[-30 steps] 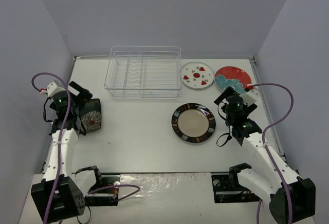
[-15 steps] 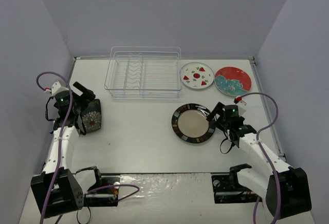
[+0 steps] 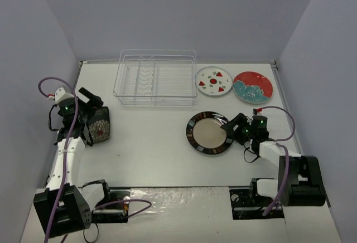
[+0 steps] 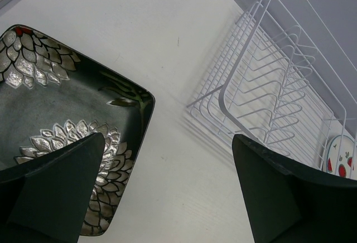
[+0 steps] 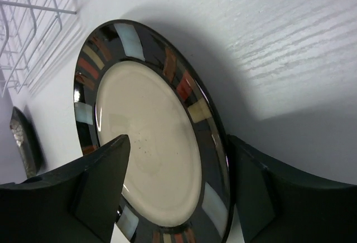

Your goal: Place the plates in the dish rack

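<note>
Both wide open: left gripper (image 4: 167, 142) over floral plate (image 4: 56, 87), right gripper (image 5: 178, 142) over black-rimmed plate (image 5: 150, 115).

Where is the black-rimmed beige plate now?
The black-rimmed plate lies right of centre in the top view, below the spotted plate, its right rim between the right gripper's fingers.

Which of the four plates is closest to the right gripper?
The round black-rimmed plate with the beige centre: the right gripper, fingers open, is at its rim. The spotted plate and red-and-teal plate lie farther back, the floral plate far left.
</note>
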`<state>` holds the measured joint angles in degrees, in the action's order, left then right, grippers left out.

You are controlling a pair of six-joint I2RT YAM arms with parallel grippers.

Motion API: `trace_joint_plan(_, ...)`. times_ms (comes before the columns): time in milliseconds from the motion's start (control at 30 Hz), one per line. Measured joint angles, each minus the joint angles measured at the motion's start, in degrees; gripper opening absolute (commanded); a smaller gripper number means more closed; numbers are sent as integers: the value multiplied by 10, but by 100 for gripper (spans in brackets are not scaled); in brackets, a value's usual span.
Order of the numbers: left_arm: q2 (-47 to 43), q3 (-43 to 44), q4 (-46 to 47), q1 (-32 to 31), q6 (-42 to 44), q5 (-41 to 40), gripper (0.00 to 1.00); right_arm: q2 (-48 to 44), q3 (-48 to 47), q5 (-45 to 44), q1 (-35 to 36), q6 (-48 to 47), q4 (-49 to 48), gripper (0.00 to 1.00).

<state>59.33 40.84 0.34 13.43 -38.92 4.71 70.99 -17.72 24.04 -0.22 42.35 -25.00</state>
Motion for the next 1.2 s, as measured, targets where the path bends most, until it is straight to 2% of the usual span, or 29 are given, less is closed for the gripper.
trace_joint_plan(67,0,0,0,0,0,0,97,26,4,34,-12,7,-37,56)
trace_joint_plan(233,-2,0,-5,0,0,-8,97,95,8,99,-33,21,-127,48)
trace_joint_plan(433,-13,0,-10,0,0,-22,97,182,16,163,-57,42,-233,29)
trace_joint_plan(500,-15,0,-11,0,0,-26,97,211,20,184,-64,52,-271,21)
trace_joint_plan(600,-15,0,-14,0,0,-30,97,257,25,217,-72,69,-327,0)
trace_joint_plan(767,-15,0,-15,0,0,-32,97,277,39,241,-73,69,-376,0)
trace_joint_plan(1000,-16,0,-15,-3,0,-26,97,180,83,208,-72,59,-326,0)
trace_joint_plan(1100,-18,0,-13,-3,0,-10,97,90,88,181,-70,51,-247,0)
trace_joint_plan(1200,-19,0,2,-6,-1,17,97,-48,82,138,-69,25,-127,0)
